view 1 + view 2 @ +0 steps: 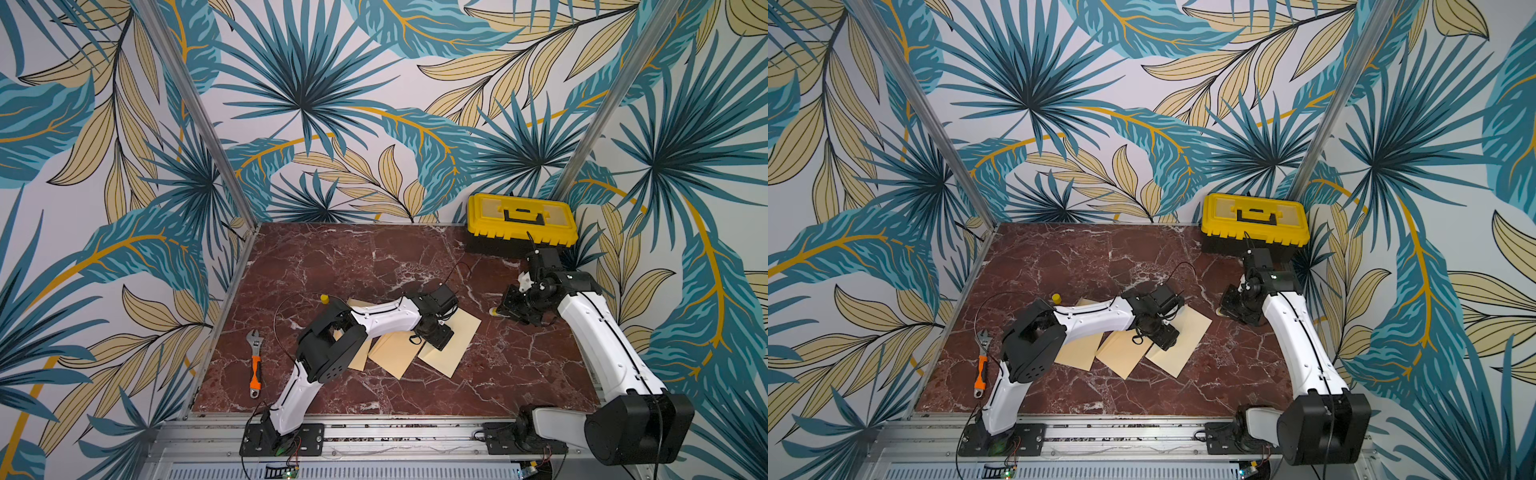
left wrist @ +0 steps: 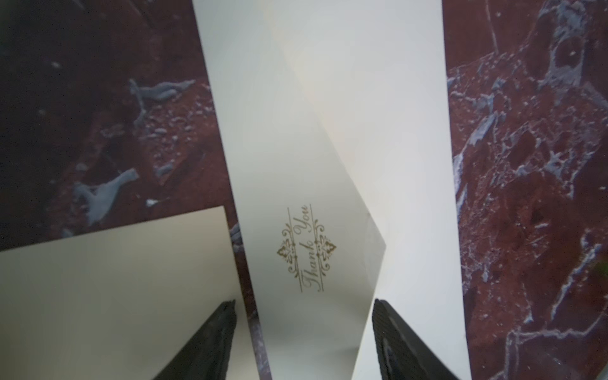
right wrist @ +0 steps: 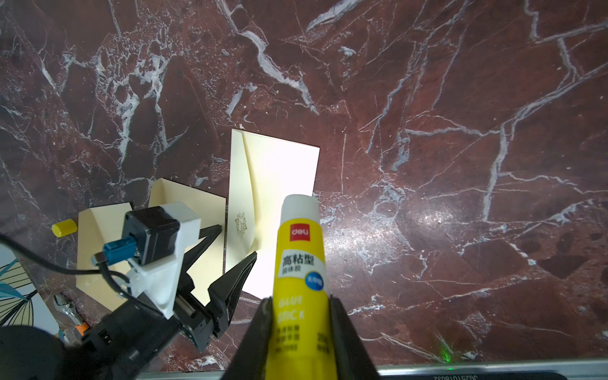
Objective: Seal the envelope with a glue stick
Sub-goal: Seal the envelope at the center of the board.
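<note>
The glue stick (image 3: 301, 263) carries a red patch reading "deli". Under it stand bold black Chinese characters "高粘型", then a smaller line and a round blue badge, both too small to read, and lower down pale letters "GLUE STICK". The envelope (image 2: 296, 148) bears gold script "Thank You" within a scrolled ornament on its flap.

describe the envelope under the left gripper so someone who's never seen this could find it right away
On the red marble table, three cream envelopes lie fanned out in the middle. Take the one at the end nearest the yellow toolbox: the envelope under the open left gripper. It alone shows a gold "Thank You" print on its pointed flap.
</note>
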{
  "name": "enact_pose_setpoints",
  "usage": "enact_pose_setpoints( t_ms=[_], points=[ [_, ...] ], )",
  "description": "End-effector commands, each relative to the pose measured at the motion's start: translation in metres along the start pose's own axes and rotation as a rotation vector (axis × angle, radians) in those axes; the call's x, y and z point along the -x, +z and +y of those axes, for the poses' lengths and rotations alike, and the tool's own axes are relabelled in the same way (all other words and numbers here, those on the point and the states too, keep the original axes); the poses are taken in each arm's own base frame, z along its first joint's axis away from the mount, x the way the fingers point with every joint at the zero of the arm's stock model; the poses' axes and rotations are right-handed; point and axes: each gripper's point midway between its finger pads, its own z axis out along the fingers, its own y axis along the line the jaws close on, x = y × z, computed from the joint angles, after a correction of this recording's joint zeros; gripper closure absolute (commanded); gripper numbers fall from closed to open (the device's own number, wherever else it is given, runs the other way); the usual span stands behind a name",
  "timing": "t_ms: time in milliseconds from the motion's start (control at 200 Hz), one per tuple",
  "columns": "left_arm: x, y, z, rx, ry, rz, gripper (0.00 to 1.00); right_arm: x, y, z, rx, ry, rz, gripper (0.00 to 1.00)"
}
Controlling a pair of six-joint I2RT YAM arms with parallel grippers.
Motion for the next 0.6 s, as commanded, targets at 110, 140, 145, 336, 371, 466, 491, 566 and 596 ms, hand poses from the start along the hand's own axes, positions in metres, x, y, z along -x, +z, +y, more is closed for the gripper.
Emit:
enact_pose_setpoints(
  t_ms=[110,140,145,336,371,466,491,566,596],
  points=[
    [-0.003,0.003,0.005,0.032,0.010,-0.019,0.33,-0.011,0.010,0.001,-0.006,0.004,0.049,1.00],
    [-0.003,0.003,0.005,0.028,0.008,-0.021,0.36,-0.012,0.010,0.002,-0.007,0.001,0.052,1.00],
    [-0.003,0.003,0.004,0.029,0.009,-0.022,0.36,-0.012,0.011,0.002,-0.007,0.002,0.052,1.00],
    [-0.001,-0.002,0.002,-0.015,-0.026,-0.079,0.55,-0.017,0.017,0.012,-0.006,-0.017,0.068,1.00],
    [-0.001,-0.004,0.002,-0.022,-0.032,-0.088,0.56,-0.018,0.019,0.014,-0.007,-0.020,0.073,1.00],
    [0.003,-0.014,0.003,-0.040,-0.045,-0.128,0.57,-0.019,0.021,0.019,-0.009,-0.034,0.076,1.00],
    [0.004,-0.017,0.003,-0.044,-0.049,-0.139,0.57,-0.019,0.021,0.020,-0.011,-0.036,0.078,1.00],
    [0.011,-0.029,0.004,-0.064,-0.063,-0.180,0.59,-0.019,0.022,0.024,-0.012,-0.045,0.079,1.00],
    [0.013,-0.034,0.004,-0.075,-0.073,-0.197,0.60,-0.020,0.023,0.026,-0.012,-0.048,0.081,1.00]
  ],
)
